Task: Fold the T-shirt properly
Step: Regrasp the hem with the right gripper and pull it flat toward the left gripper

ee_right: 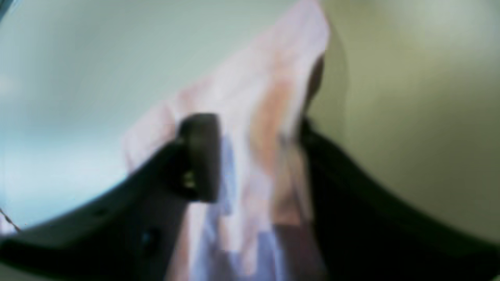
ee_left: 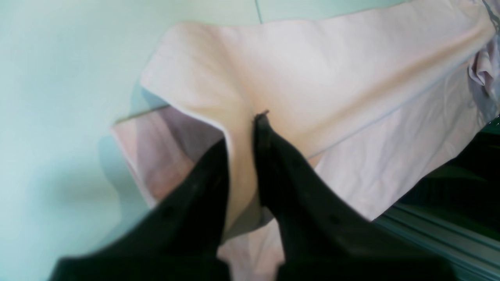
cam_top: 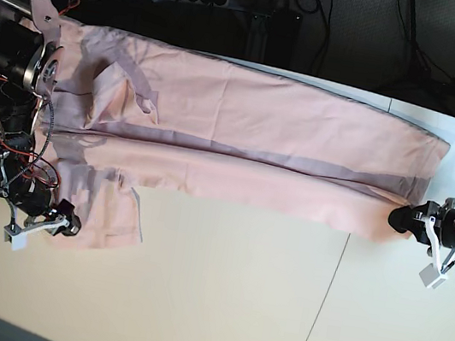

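With the left gripper pinching the shirt (cam_top: 250,139) and the right still closing on it, the two arms look set for a lengthwise fold. The shirt lies stretched across the table (cam_top: 214,307) from nine o'clock to three o'clock in the base view, already doubled along a long crease, with a sleeve flap hanging toward six o'clock at the nine o'clock end.

The left gripper (ee_left: 246,128) sits at the three o'clock end, jaws together on a fold of cloth; its wrist view shows fabric squeezed between the dark fingers (ee_left: 273,156) and draping away toward twelve. The right gripper (ee_right: 254,128) is at the sleeve flap, about eight o'clock in the base view. Its wrist view is blurred: cloth runs between the jaws, which stand partly apart, and have not bitten yet.

To do this step well, I judge the right jaws should finish their bite on both layers of the flap before either arm lifts. Then raise both ends together, keeping the cloth lightly taut so the crease stays straight. Uneven height or pull would likely skew the hem edge (cam_top: 411,213) or drag the far side off square.
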`<state>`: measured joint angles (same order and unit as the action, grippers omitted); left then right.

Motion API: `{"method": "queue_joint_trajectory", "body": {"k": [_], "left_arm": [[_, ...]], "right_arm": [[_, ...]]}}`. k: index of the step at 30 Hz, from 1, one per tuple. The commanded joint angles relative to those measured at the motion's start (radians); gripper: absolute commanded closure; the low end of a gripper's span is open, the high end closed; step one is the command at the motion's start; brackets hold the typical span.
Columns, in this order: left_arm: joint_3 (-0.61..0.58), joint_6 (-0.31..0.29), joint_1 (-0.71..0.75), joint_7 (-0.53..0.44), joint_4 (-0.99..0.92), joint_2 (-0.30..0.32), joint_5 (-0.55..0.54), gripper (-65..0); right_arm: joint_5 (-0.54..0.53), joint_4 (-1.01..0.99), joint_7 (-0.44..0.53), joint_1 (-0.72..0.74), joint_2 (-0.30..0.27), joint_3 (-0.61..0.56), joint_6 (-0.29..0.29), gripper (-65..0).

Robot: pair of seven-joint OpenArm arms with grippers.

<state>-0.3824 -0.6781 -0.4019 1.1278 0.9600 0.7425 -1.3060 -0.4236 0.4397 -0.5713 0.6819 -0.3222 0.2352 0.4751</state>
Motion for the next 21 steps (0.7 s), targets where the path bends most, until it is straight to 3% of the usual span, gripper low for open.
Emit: {"method": "queue_joint_trajectory", "body": {"k": [1,2,8,12,18,21], "left_arm": [[0.009,-0.020,-0.027,-0.018,0.011,0.023,-0.013,0.0],[0.009,-0.020,-0.027,-0.023,0.011,0.023,-0.014,0.0],[0.009,-0.020,-0.028,-0.104,0.012,0.022,0.069,0.0],[0.009,-0.020,-0.027,-0.133,0.046,0.024,0.156,0.0],[0.009,-0.020,-0.021,-0.137,0.134,0.060,0.171,0.0],[0.009,-0.020,0.003,-0.137,0.195,0.092,0.178,0.0]], "right_arm": [[0.027,0.000,-0.040,0.008,-0.011,-0.002,0.087,-5.5],[0.029,0.000,-0.035,0.007,-0.015,-0.002,0.087,0.0],[0.103,0.047,-0.037,0.006,-0.036,-0.002,0.106,0.0],[0.040,0.145,-0.037,-0.015,-0.070,-0.059,0.111,0.0],[-0.069,0.427,-0.039,-0.142,-0.183,-0.234,0.116,0.0],[-0.116,0.585,-0.034,-0.223,-0.242,-0.260,0.116,0.0]]}}
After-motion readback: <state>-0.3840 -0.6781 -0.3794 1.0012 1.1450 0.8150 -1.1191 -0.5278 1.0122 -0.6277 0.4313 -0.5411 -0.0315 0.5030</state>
